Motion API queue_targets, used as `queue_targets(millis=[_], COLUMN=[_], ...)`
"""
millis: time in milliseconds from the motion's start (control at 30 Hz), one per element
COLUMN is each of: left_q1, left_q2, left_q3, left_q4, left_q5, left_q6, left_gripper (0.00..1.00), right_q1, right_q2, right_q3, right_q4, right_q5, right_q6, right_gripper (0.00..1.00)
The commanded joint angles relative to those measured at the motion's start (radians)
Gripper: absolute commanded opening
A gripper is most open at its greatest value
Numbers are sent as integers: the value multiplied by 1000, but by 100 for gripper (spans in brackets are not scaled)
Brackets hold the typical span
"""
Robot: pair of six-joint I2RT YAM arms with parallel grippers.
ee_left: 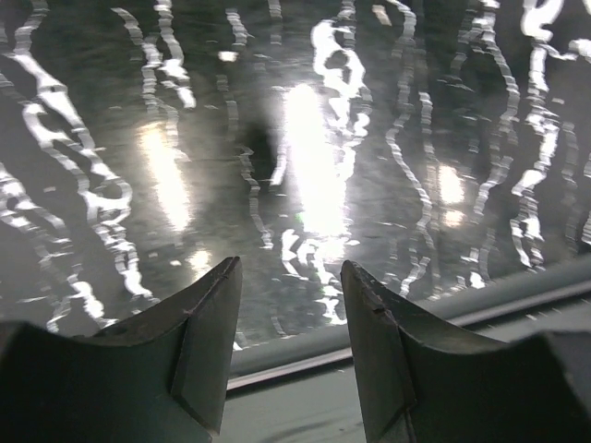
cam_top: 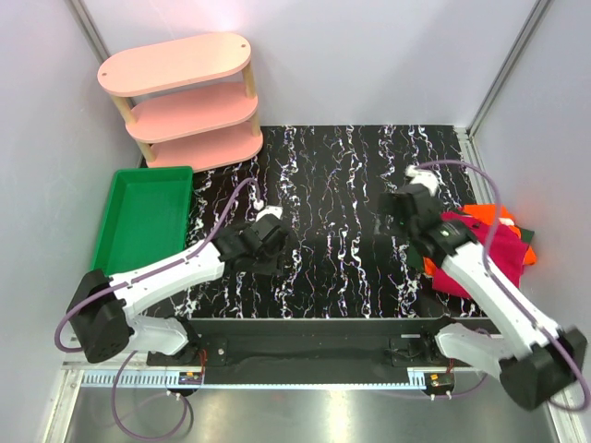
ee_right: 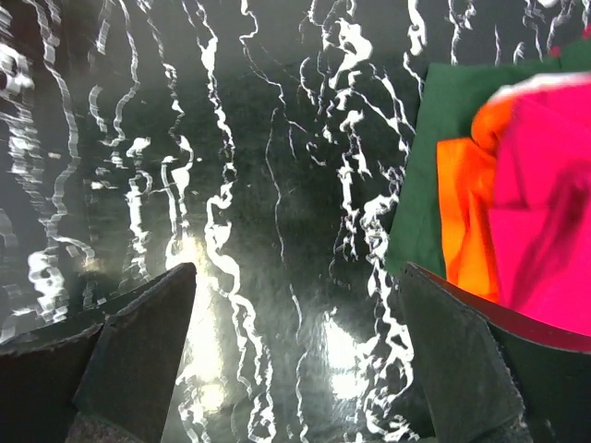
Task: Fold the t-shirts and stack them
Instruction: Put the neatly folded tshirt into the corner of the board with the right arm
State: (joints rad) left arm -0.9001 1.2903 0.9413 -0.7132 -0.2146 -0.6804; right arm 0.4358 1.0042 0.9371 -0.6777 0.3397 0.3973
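Shirts [ee_right: 545, 185], three, heaped at desk [cam_top: 342, 185] 3 o'clock.
Left hand [ee_left: 291, 268] held part open, empty; right hand [ee_right: 297, 269] spread wide, empty, beside heap.

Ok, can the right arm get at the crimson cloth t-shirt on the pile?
Probably yes. The right gripper hangs open and empty beside the pile; the crimson t-shirt lies on top of the orange shirt and dark green shirt, nothing covering it.
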Motion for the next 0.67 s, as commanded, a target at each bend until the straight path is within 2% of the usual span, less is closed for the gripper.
queue_targets(millis=[0, 67, 133, 233, 500, 600, 633], left_q1=[-8, -10, -10, -10, -10, -10, -10], left_q2=[-42, -57, -69, -106, -190, -200, -204], left_q3=[70, 86, 96, 90, 28, 13, 11], left_q4=[-55, -68, -81, -88, -62, -40, -40], left_q5=[-138, -184, -221, -262, -319, -324, -331], left_q6=[15, 19, 22, 18, -4, -10, -18], left_gripper=[52, 53, 54, 61, 63, 62, 64], right_q1=[145, 274, 343, 405, 533, 567, 572], right_q2=[172, 282, 350, 419, 456, 487, 491], right_q3=[164, 230, 328, 396, 318, 328, 335], right_q4=[105, 118, 116, 118, 135, 130, 130], right_q5=[205, 307, 392, 386, 466, 516, 521], right_q6=[-73, -107, -146, -138, -146, -153, -147], right_gripper=[99, 99, 100, 100, 100, 100, 100])
